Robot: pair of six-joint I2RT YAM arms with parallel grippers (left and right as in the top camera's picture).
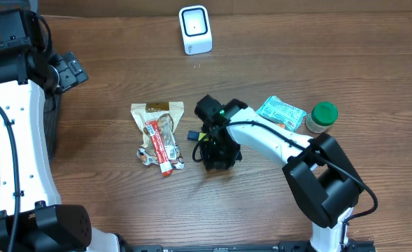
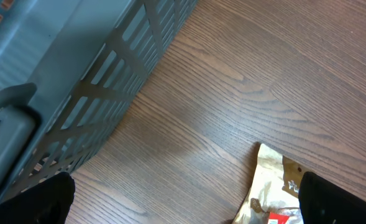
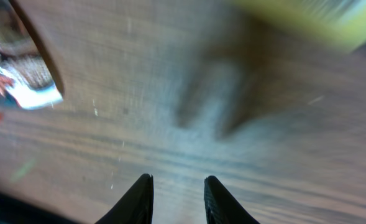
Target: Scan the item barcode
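In the overhead view the white barcode scanner point(image 1: 195, 29) stands at the top centre of the wooden table point(image 1: 108, 203), its face turned down the frame toward the goods, presumably so that an item can be lifted up to it. The snack packet point(image 1: 160, 136), with a red stick lying across it, lies flat just left of centre. It is the nearest packet to the right gripper point(image 1: 216, 152), which hangs low over the table just beside it, so it is probably the item to be scanned. A green packet point(image 1: 280, 112) and a green-lidded jar point(image 1: 322, 117) lie right of centre, apart from the gripper. The left gripper point(image 1: 67, 70) sits at the upper left, well away from the goods. In the left wrist view its claw point(image 2: 189, 202) is spread as wide as it goes and holds nothing. A grey slatted basket point(image 2: 77, 74) fills the upper left, and a corner of the snack packet point(image 2: 276, 186) shows at the lower right. The right wrist view is blurred. The claw point(image 3: 176, 186) shows two fingertips point(image 3: 142, 196) a narrow gap apart with bare wood between them, so it grips nothing. The snack packet point(image 3: 21, 68) lies at the upper left, off the line of the claw, so it would have to shift toward that side to take it. I cannot tell what the yellow smear point(image 3: 313, 15) at the top right is.
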